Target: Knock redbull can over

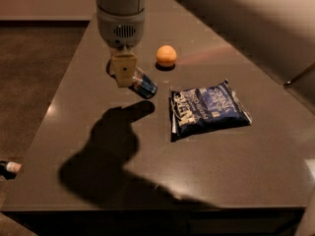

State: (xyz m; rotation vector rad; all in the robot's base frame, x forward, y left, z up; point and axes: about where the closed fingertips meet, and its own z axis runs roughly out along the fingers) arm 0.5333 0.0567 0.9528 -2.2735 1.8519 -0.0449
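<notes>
The redbull can (143, 85), blue and silver, leans far over on the dark table (88, 132), its lower end pointing right toward the snack bag and its upper end hidden behind my gripper. My gripper (123, 69) hangs from the arm at the top centre-left of the camera view, its tan fingers right in front of the can's upper part and seemingly touching it.
A blue crinkly snack bag (209, 107) lies flat just right of the can. An orange ball (166, 55) sits behind the can, to its right. A small object (10, 168) lies on the floor off the table's left edge.
</notes>
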